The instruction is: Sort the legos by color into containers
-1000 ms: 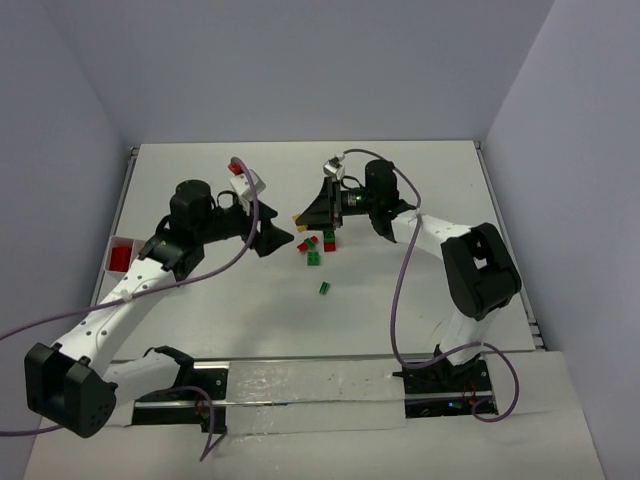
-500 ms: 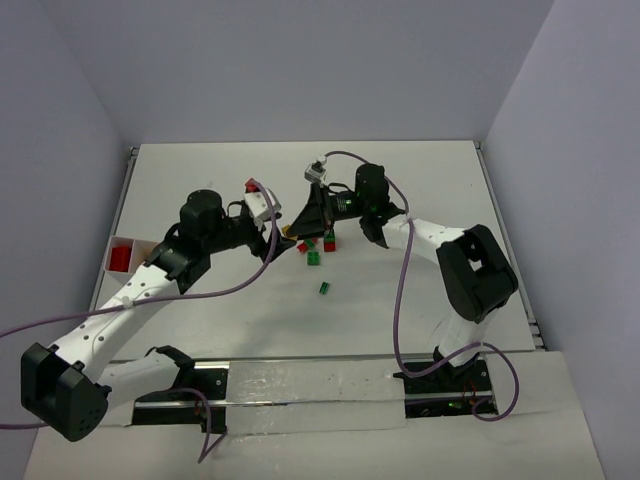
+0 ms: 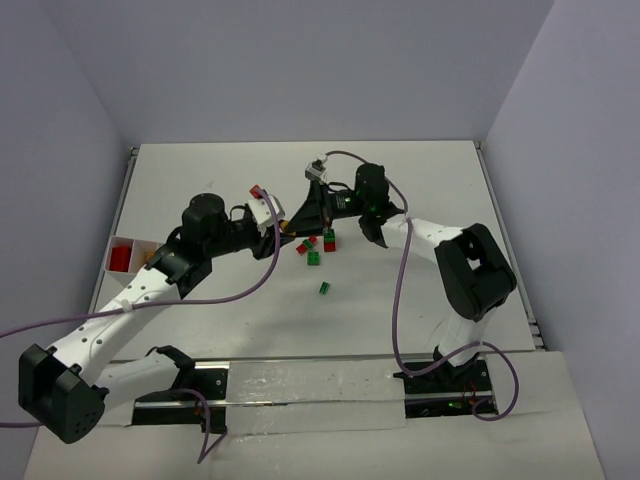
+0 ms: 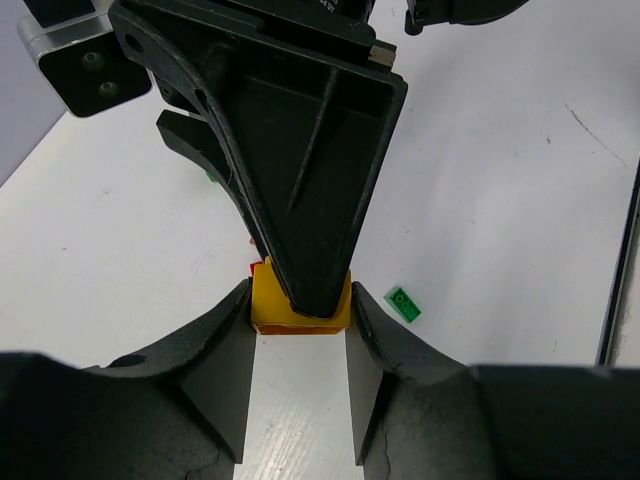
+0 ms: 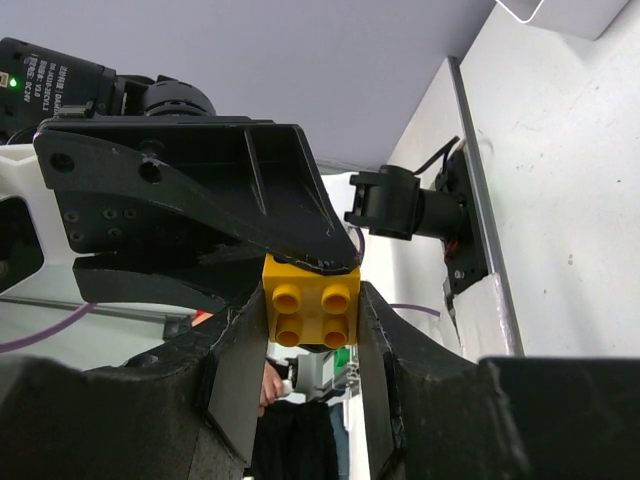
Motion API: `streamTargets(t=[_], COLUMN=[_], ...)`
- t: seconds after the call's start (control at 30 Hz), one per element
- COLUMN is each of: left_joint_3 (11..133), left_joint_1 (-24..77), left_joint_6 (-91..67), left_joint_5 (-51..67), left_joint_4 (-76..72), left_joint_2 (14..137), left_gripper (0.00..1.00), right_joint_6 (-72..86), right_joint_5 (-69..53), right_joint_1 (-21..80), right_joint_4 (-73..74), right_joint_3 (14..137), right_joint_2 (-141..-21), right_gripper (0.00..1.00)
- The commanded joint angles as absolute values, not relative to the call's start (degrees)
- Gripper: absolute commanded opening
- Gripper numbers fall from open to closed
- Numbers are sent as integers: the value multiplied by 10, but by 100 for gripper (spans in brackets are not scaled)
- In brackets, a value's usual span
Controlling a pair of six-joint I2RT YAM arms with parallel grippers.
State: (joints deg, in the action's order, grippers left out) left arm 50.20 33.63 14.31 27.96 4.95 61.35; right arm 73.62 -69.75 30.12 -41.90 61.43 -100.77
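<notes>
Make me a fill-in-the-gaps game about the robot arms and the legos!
1. The left pincer and right pincer both grip one ___ brick.
2. The lone brick nearest the arm bases is ___.
3. The container on the far left holds ___ bricks.
Missing words: yellow, green, red.

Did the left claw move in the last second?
Yes. The left gripper closed on the yellow brick in the right gripper.

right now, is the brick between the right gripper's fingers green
No, the brick held in the right gripper is yellow, with four studs facing the right wrist camera.
</notes>
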Motion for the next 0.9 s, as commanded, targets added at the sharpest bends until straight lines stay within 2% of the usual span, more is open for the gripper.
streamTargets(t=[0.0, 0.03, 0.07, 0.13, 0.27, 0.37, 0.47, 0.57, 0.6, 0.67, 0.87], left_joint_3=[508, 509, 510, 514, 517, 517, 535, 573, 598, 616, 651], left_joint_1=[330, 330, 330, 327, 301, 262, 181, 106, 60, -15, -143], left_joint_6=[141, 137, 133, 126, 113, 125, 151, 183, 205, 236, 269], left_joint_5=[248, 247, 246, 239, 238, 232, 210, 190, 187, 186, 121], left_joint_4=[45, 53, 61, 89, 170, 218, 288, 373, 423, 485, 542], left_joint_2=[591, 584, 580, 567, 548, 538, 539, 566, 586, 609, 652], left_gripper=[0, 0, 0, 0, 0, 0, 0, 0, 0, 0, 0], right_joint_6=[740, 741, 741, 742, 742, 733, 684, 489, 335, 250, 201], right_joint_5=[-744, -743, -743, -742, -740, -736, -721, -662, -615, -563, -512], right_joint_1=[309, 309, 309, 306, 293, 274, 249, 239, 239, 245, 244], right_joint_4=[-453, -453, -452, -452, -452, -448, -403, -114, 16, 111, 156], right_joint_3=[635, 636, 637, 637, 641, 647, 647, 694, 740, 769, 774], right_joint_2=[-1017, -1018, -1019, -1019, -1023, -1025, -1016, -1004, -1002, -999, -996], right_gripper=[16, 30, 40, 68, 100, 100, 100, 100, 100, 100, 100])
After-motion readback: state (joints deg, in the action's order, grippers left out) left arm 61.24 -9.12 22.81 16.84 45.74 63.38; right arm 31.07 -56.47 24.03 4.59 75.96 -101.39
